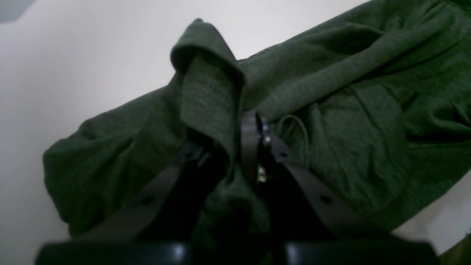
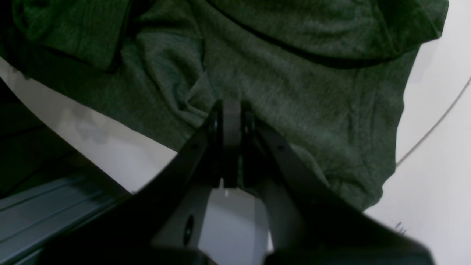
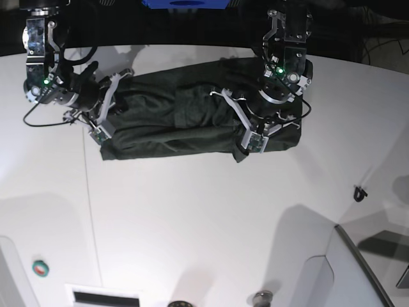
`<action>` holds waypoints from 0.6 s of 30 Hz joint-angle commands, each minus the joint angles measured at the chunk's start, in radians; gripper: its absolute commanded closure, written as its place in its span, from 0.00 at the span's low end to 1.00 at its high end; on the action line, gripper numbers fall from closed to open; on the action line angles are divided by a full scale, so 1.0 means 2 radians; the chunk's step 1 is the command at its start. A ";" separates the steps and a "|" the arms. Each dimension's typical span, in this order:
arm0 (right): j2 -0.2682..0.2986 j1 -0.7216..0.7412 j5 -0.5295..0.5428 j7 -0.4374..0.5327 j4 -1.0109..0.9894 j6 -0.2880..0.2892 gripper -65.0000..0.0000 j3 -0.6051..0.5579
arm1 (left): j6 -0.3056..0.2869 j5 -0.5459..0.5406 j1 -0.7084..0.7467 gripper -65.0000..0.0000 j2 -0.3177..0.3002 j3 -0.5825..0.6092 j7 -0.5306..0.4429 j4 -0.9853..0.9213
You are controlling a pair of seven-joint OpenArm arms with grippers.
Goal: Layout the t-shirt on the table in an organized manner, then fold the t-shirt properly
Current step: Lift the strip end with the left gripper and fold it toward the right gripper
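The dark green t-shirt lies bunched in a long wrinkled band across the far part of the white table, stretched between both arms. My left gripper is at its right end. In the left wrist view a raised fold of the t-shirt stands pinched between the shut fingers of the left gripper. My right gripper is at the band's left end. In the right wrist view the right gripper is shut on the near edge of the t-shirt.
A thin dark seam line runs down the table's left side. A green tape roll and a vent slot sit near the front left. A small black object and a grey panel are at the right.
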 commanded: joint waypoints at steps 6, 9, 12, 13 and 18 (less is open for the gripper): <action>0.003 0.007 0.007 0.008 0.010 0.000 0.98 0.002 | 0.002 -0.005 -0.002 1.00 0.000 0.025 -0.011 0.012; 0.003 0.007 0.007 0.008 0.010 0.000 0.98 0.002 | 0.003 -0.005 -0.004 1.00 0.000 0.028 0.019 0.013; 0.003 0.007 0.007 0.008 0.010 0.000 0.98 0.002 | 0.003 -0.005 -0.017 1.00 0.000 0.029 0.053 0.014; 0.003 0.007 0.007 0.008 0.010 0.000 0.98 0.002 | 0.003 -0.005 -0.018 0.97 0.000 0.029 0.056 0.014; 0.002 0.007 0.007 0.008 0.010 0.000 0.98 0.002 | 0.003 -0.009 -0.017 0.83 0.001 0.031 0.056 0.027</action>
